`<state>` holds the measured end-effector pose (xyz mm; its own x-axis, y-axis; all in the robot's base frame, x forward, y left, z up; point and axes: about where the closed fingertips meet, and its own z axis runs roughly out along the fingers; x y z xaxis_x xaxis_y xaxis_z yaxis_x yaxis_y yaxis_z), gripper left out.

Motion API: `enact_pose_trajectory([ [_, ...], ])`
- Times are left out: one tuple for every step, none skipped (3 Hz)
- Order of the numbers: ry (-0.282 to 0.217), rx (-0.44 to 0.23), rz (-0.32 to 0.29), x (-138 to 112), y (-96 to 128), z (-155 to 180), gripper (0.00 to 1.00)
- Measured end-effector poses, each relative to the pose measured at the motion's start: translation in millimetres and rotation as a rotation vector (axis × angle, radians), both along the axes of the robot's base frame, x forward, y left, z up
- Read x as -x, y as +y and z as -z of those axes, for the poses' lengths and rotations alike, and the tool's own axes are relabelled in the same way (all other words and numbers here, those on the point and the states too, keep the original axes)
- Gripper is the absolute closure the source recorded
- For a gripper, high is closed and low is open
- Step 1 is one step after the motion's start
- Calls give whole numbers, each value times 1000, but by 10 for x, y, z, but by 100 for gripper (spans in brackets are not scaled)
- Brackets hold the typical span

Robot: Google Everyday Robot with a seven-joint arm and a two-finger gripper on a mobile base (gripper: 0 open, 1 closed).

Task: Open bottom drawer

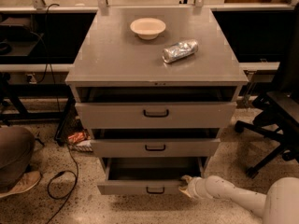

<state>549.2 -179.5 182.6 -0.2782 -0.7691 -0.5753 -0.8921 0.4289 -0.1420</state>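
Cabinet: we saw the grey cabinet filling the middle of the frame, with three drawers stacked on its front.
Arm: the white arm came in from the lower right corner and reached leftward, low to the floor.
Bottom drawer: the bottom drawer sat lowest, at the bottom centre. It stood further out than the two above, with its dark inside showing. Its long axis ran left to right across the frame.
Gripper: the gripper was at the right end of that drawer front, touching it or just beside it.
Handle: the small black handle lay left of the gripper, near the middle of the front.
Key relation: we judged that the drawer front lay left of the gripper, so any further pull would run toward the lower edge of the frame.
Jaws: we could not tell whether they were wide, narrow or holding the front edge.
Hidden: the contact point was hard to make out, and the arm's base was cut off at the lower right.
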Motion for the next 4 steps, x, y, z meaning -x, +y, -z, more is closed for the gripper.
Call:
enact_pose_trajectory([
  [0, 0, 0, 0, 0, 0, 100],
  [1, -1, -1, 4, 8, 3, 84],
  [1, -1, -1, 4, 8, -2, 61],
  [1, -1, -1, 5, 9, -2, 38],
])
